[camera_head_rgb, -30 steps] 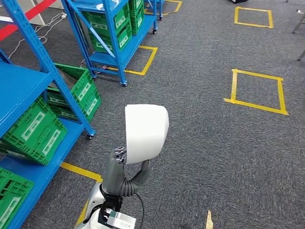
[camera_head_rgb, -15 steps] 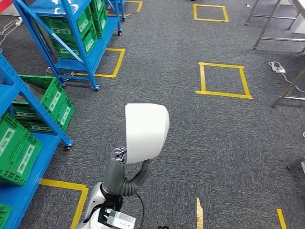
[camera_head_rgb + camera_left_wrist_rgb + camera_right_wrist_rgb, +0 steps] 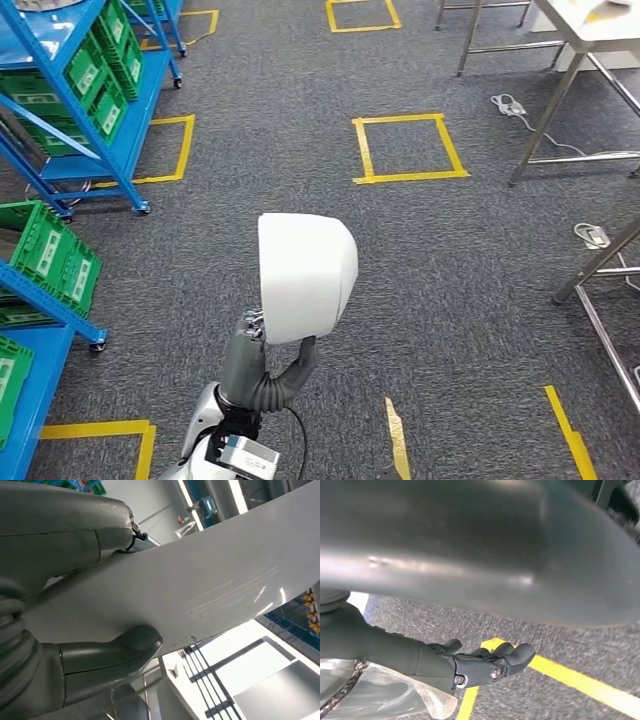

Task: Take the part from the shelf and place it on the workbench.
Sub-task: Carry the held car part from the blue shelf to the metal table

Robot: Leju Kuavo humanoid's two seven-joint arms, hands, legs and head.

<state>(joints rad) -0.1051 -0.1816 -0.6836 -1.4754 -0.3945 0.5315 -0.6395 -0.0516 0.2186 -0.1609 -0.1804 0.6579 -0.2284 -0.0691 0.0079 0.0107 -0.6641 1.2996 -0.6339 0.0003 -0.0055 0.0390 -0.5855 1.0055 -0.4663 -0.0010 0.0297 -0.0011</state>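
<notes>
Shelves: blue shelf units point(image 3: 72, 120) stand at about 9 to 11 o'clock in the head view, on small castors on the floor.
Crates: green crates point(image 3: 53, 255) with white labels sit on the shelf levels, one tilted on the near unit at 9 o'clock, more on the far unit at 11 o'clock.
Floor: grey carpet point(image 3: 468, 270) marked with yellow tape squares; one full square point(image 3: 407, 148) lies at about 1 o'clock beyond the part, and a tape corner lies at 7 o'clock by the near shelf.
Left robot hand: the left robot hand point(image 3: 253, 360) comes up from 6 o'clock in the head view and holds the part from below, dark fingers on one face and the thick grey thumb point(image 3: 113, 655) pressed on the other face, so the sheet is pinched between them.
Part: the white part point(image 3: 306, 275), a curved shell with rounded corners, stands upright above the left robot hand at the picture's middle, held clear of the floor, well apart from the shelves and from the table; in the left wrist view its glossy white surface point(image 3: 211, 585) runs across between thumb and fingers.
Right robot hand: the right robot hand point(image 3: 486, 665) hangs above the carpet by a yellow tape line; its dark fingers lie curled together and nothing shows in them.
Table: a white table point(image 3: 589, 30) on grey metal legs stands at about 1 to 2 o'clock; a second frame's legs show at 3 o'clock.
Cable: a white cable with a plug block point(image 3: 509, 103) lies on the carpet beside the table legs.
</notes>
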